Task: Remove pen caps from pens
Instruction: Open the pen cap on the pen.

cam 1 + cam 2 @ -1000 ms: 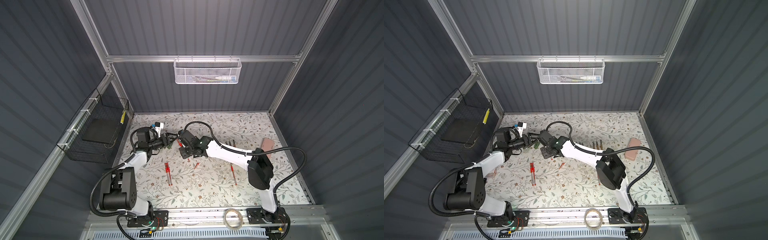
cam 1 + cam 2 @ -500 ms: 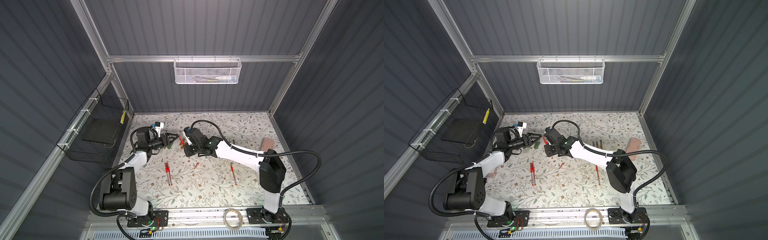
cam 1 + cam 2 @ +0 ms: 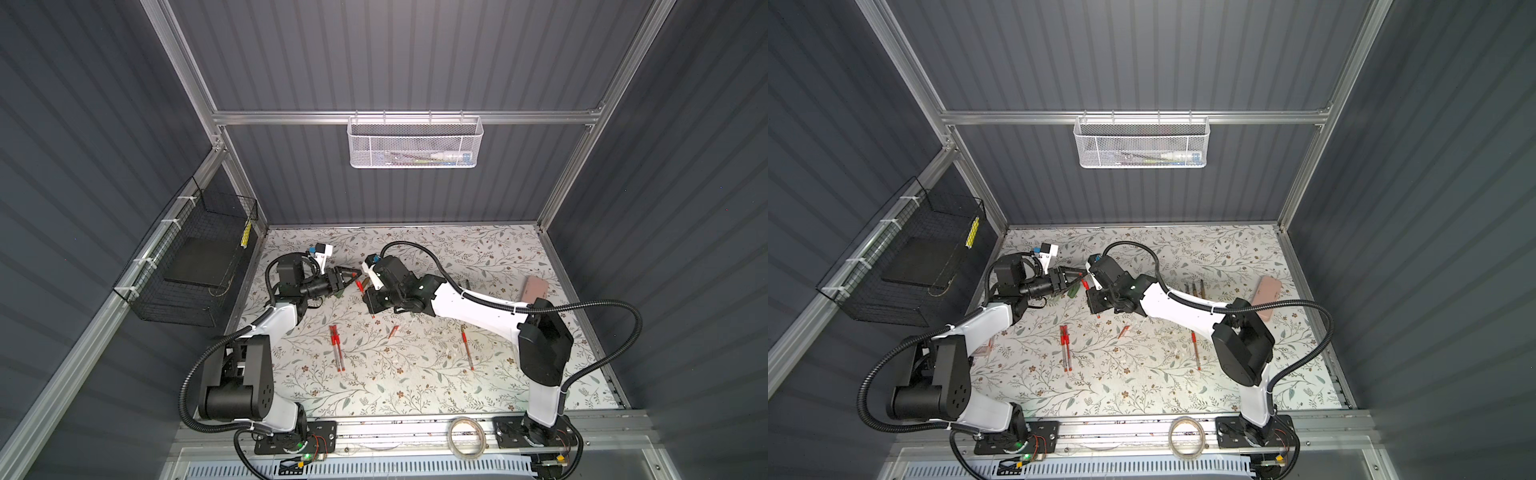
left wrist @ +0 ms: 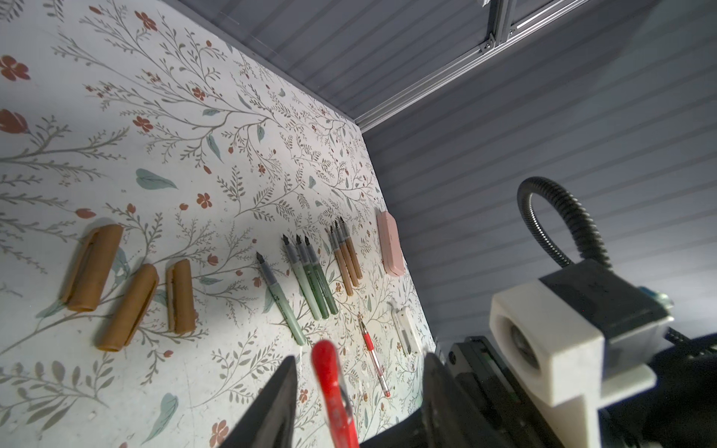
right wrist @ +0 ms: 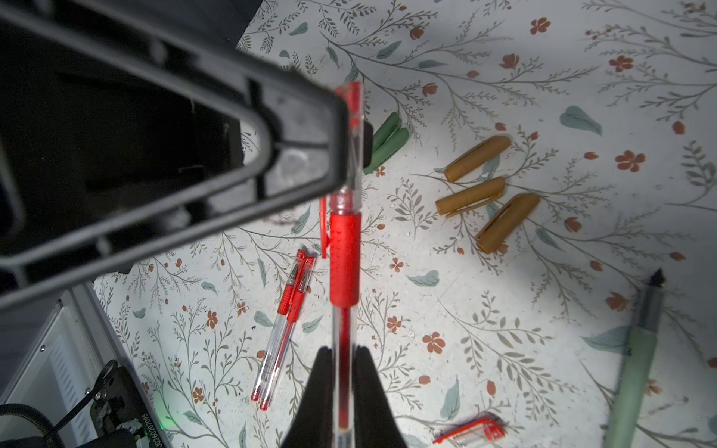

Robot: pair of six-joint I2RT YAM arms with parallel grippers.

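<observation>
Clenching the red pen (image 5: 343, 256) in the right gripper (image 5: 344, 351) above the mat (image 3: 415, 374), capped end pointing between the spread jaws of the left gripper (image 4: 361, 357). Lying loose: three gold-brown caps (image 5: 471, 196), four green pens (image 4: 314, 279).

One red pen (image 5: 344, 256), clear-barrelled with a red grip, is pinched in the right fingers (image 5: 322, 388) above the counter (image 5: 543, 349), its cap (image 4: 329, 384) still on, between the spread left fingers (image 4: 279, 403); two red pens (image 3: 336, 347) lie side by side; a lone pen (image 3: 467, 349) lies apart, bare-tipped; a loose cap (image 3: 393, 330) lies between them; four green pens (image 4: 310, 279) and three gold-brown pens (image 4: 347, 256) lie uncapped in rows; three gold-brown caps (image 5: 485, 182) lie beside the green caps (image 5: 388, 143).
</observation>
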